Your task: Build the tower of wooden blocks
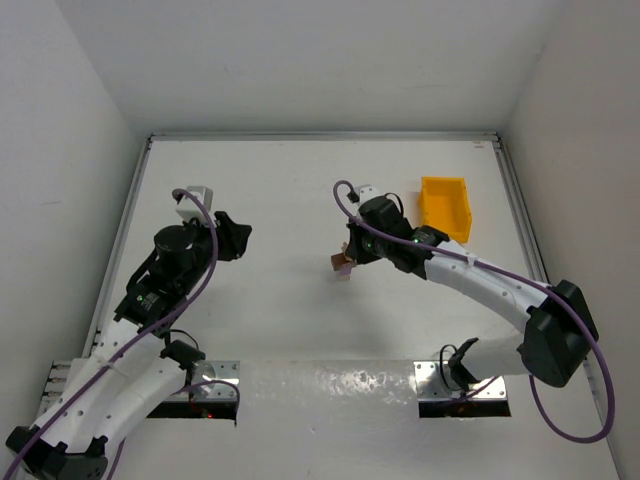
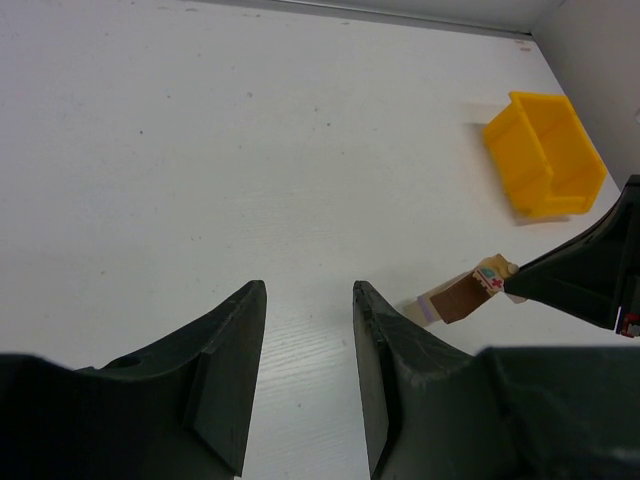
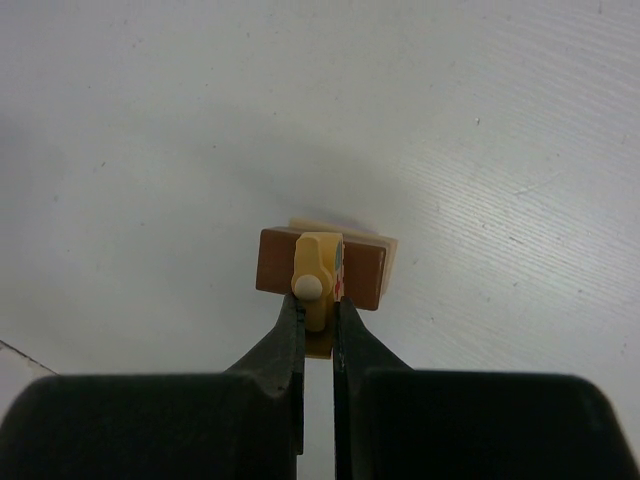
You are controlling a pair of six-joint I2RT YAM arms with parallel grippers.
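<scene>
Right gripper (image 3: 318, 308): jaws nearly closed, clamped on small pale tan wooden block (image 3: 318, 262).
Held block sits on top of dark reddish-brown wooden block (image 3: 275, 262), directly ahead of fingertips. Pale tan wooden slab (image 3: 388, 252) lies beneath, clear of white table (image 3: 150, 120). Together: wood block tower (image 1: 342, 265).
Left gripper (image 2: 308, 295): jaws roughly half apart, nothing between, well apart from tower.
Right wrist view only: round peg on held block.
Left wrist view only: pink and teal marks on held block; yellow plastic bin (image 2: 545, 155) beyond right gripper.
Top view: tower detail too small to read.
</scene>
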